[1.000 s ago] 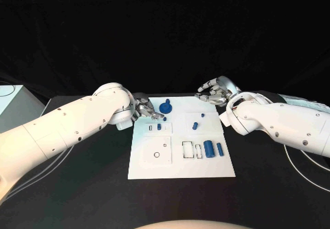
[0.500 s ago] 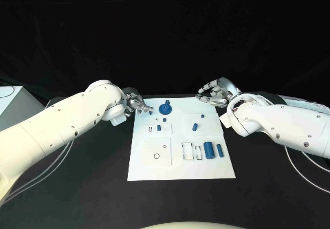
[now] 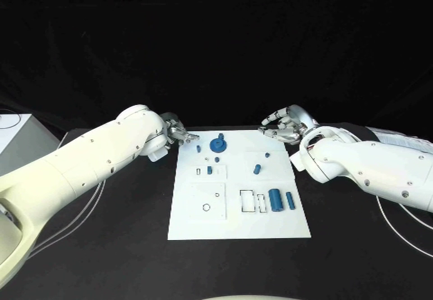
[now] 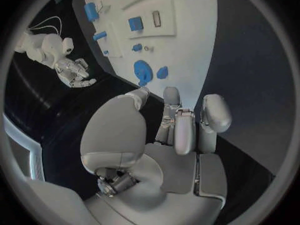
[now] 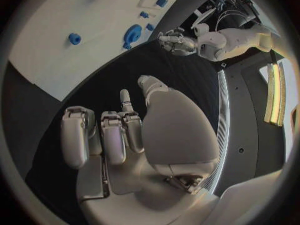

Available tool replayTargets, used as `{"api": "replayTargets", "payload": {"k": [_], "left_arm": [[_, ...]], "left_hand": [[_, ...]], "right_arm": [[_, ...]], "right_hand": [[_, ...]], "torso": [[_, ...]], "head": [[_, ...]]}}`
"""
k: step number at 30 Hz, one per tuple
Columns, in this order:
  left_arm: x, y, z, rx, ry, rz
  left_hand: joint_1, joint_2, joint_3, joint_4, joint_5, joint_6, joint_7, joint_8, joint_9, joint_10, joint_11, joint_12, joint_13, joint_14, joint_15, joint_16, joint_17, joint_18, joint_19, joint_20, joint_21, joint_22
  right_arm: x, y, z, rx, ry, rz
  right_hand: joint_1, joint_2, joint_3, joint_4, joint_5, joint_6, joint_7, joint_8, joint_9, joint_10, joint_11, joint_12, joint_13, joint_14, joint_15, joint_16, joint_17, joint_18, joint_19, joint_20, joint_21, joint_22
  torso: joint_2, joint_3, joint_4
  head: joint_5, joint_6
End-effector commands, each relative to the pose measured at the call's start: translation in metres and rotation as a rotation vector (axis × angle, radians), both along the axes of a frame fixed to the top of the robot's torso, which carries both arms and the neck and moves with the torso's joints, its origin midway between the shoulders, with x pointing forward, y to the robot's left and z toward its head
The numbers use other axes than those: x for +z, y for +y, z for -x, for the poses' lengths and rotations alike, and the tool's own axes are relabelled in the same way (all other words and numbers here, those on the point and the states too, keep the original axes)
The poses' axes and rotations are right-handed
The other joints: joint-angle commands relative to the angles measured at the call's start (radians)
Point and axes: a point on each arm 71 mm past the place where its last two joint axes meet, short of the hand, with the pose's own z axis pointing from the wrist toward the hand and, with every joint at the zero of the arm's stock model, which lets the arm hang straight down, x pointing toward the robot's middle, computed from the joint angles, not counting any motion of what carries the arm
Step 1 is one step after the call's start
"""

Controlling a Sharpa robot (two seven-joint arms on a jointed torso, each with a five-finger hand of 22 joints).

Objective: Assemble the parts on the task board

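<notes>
A: White board (image 3: 239, 212) mid-table, flat. Blue disc (image 3: 218, 145) near far edge, small nub (image 3: 198, 149) just beside it on the left-hand side. Fat cylinder (image 3: 274, 200) and thin cylinder (image 3: 290, 200) side by side near right edge, next to outlined slots. Peg (image 3: 209, 169) and short piece (image 3: 257, 167) mid-board.

B: Hands?

A: Left hand (image 3: 179, 135) off far-left corner, near nub, touching nothing. Fingers apart, thumb clear, nothing held. Right hand (image 3: 284, 127) off far-right corner above black table (image 3: 108, 250). Fingers loosely bent and spread, nothing held.

B: Likely failures from here?

A: Judgement only. Nub and disc very close together, so a reach for one could knock the other. Nub small against broad fingertips, hence risk of a pinch slipping and flicking it off the edge. Cylinders apt to roll if brushed. Board unclamped as far as visible, so a sideways push could slide it.

B: Differences between views?

A: Head view: full layout, slots, both hands relative to corners. Left wrist view: open gap between thumb and fingers, fingertips aimed toward disc. Right wrist view: bare palm, confirming nothing held. Slot depth impossible to judge anywhere.
</notes>
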Motion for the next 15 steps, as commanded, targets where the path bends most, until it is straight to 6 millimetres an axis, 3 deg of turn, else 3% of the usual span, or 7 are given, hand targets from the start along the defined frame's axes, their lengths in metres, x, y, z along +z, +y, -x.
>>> {"api": "replayTargets", "payload": {"k": [1,10,12,15], "left_arm": [[0.0022,-0.0019,-0.0034,-0.008,-0.025,-0.013],[-0.0026,-0.0088,-0.0044,-0.027,0.028,-0.029],[-0.0036,-0.01,-0.0044,-0.03,0.037,-0.034],[-0.0048,-0.0113,-0.0043,-0.035,0.048,-0.038]], "left_hand": [[-0.015,0.001,-0.008,-0.001,-0.002,0.0,0.006,-0.005,-0.001,0.002,0.005,0.0,0.001,0.045,0.005,0.0,0.11,0.019,0.002,0.007,-0.004,0.003],[-0.033,-0.001,-0.024,-0.001,-0.003,0.002,0.005,-0.003,-0.004,0.011,0.004,0.013,0.013,0.047,0.005,0.005,0.117,0.018,0.005,0.007,-0.001,0.009],[-0.035,0.0,-0.026,-0.001,-0.003,0.003,0.004,-0.002,-0.004,0.015,0.004,0.019,0.02,0.049,0.005,0.007,0.12,0.017,0.008,0.007,0.001,0.013],[-0.039,0.003,-0.031,-0.001,-0.002,0.007,0.003,0.001,-0.003,0.023,0.003,0.03,0.032,0.05,0.005,0.01,0.124,0.016,0.011,0.007,0.004,0.018]], "right_arm": [[0.0024,0.0015,0.0003,0.012,-0.018,0.003],[0.0048,0.0019,-0.0002,0.011,-0.022,0.002],[0.0052,0.0023,-0.0002,0.012,-0.023,0.002],[0.0056,0.0028,-0.0004,0.013,-0.024,0.002]], "right_hand": [[-0.009,-0.002,0.007,0.0,0.005,-0.009,0.001,0.003,0.002,0.039,0.002,-0.005,0.203,0.097,-0.003,-0.005,0.224,0.01,0.047,-0.003,-0.004,0.13],[-0.009,-0.002,0.007,0.0,0.005,-0.009,0.001,0.003,0.002,0.039,0.002,-0.005,0.203,0.097,-0.003,-0.005,0.224,0.01,0.047,-0.003,-0.004,0.13],[-0.009,-0.002,0.007,0.0,0.005,-0.009,0.001,0.003,0.002,0.039,0.002,-0.005,0.203,0.097,-0.003,-0.005,0.224,0.01,0.047,-0.003,-0.004,0.13],[-0.009,-0.002,0.007,0.0,0.005,-0.009,0.001,0.003,0.002,0.039,0.002,-0.005,0.203,0.097,-0.003,-0.005,0.224,0.01,0.047,-0.003,-0.004,0.13]], "torso": [[0.009,0.0004,-0.0033],[0.018,-0.0013,-0.0047],[0.019,0.0007,-0.0053],[0.02,0.0005,-0.0061]], "head": [[-0.002,0.003],[0.001,0.005],[0.001,0.004],[0.0,0.003]]}}
